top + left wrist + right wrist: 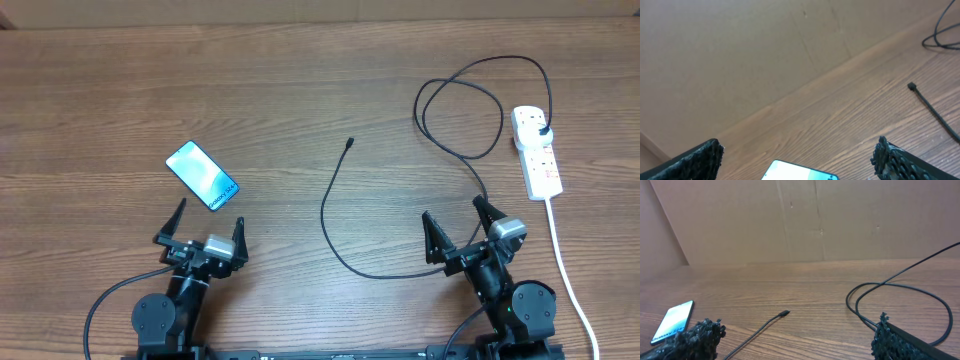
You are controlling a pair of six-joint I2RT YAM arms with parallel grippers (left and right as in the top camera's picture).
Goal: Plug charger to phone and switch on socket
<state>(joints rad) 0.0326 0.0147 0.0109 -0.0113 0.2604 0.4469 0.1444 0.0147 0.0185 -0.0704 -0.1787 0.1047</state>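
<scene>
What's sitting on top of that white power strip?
Only the charger plug, at the far end of the power strip. It covers its outlet, so the pins and how deep they sit are hidden.

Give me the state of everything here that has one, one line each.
phone, screen lit, flat on the table, no cable in it.
charger, plug seated in the socket, connector tip lying loose on the table.
socket, charger plugged in; switch position too small to tell.
left gripper, open, empty.
right gripper, open, empty.
</scene>
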